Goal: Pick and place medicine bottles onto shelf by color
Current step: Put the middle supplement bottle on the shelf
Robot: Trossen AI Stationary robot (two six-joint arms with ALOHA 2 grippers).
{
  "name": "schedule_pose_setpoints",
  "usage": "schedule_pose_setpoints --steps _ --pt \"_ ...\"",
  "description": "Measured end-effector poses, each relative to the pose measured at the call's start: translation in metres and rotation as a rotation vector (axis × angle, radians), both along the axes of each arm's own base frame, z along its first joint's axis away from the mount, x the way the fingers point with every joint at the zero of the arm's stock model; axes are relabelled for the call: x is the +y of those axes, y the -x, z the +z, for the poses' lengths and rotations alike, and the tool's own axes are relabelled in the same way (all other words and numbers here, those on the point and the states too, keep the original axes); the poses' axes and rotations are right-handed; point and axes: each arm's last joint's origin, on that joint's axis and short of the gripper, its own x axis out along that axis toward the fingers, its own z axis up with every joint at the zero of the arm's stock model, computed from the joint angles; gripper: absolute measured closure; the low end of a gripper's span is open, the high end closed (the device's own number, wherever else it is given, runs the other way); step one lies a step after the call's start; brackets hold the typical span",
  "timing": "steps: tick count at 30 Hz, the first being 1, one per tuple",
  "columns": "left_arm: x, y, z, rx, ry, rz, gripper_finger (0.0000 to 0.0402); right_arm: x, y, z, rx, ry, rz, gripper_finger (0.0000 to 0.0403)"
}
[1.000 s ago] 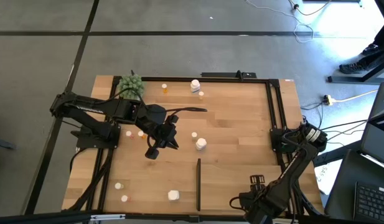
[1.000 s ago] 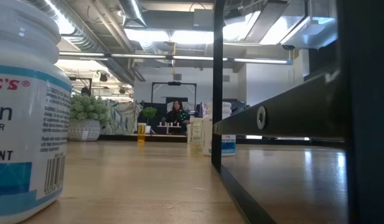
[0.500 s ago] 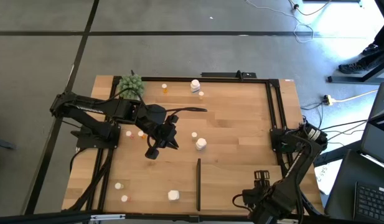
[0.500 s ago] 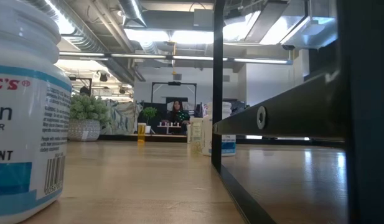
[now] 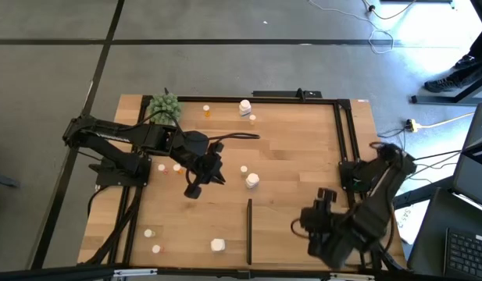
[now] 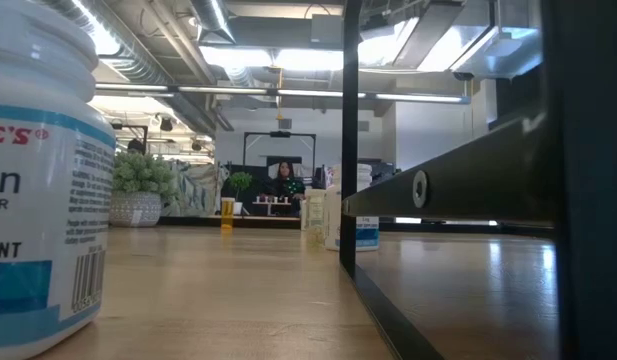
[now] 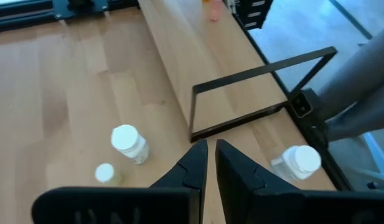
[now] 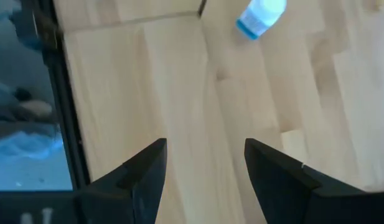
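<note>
1. Our left arm reaches from the table's left edge toward its middle, bent at the elbow.
2. Our left gripper (image 5: 195, 187) hangs above the tabletop, fingers nearly together, holding nothing.
3. Our right arm is folded at the near right corner.
4. Our right gripper (image 5: 325, 195) has fingers spread, empty.

Bottles (image 5: 251, 180) scattered on table (image 5: 295, 148), plant ball (image 5: 165, 108) at far-left corner, shelf (image 5: 249, 231) upright near front
</note>
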Motion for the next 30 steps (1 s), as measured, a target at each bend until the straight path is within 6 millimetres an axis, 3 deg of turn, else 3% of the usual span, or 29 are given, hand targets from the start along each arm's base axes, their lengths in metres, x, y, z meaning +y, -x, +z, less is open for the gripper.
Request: schedule_pose_setpoints --steps 9,16,25,30 --pt "0.002 0.0 0.0 -0.005 -0.032 0.045 0.0374 -0.066 -0.012 0.035 -0.058 0.013 0.024 0.0185" --pt "0.002 -0.001 0.0 -0.009 -0.031 0.046 0.0374 -0.108 -0.03 0.04 -0.024 0.11 0.119 0.0185" --pt "0.001 -0.004 0.005 -0.065 0.004 0.064 0.0374 -0.135 -0.051 0.041 -0.015 0.09 0.294 0.0185" --pt "0.011 -0.004 0.003 -0.004 0.128 0.187 0.0374 -0.148 -0.055 0.044 -0.029 0.096 0.387 0.0185"
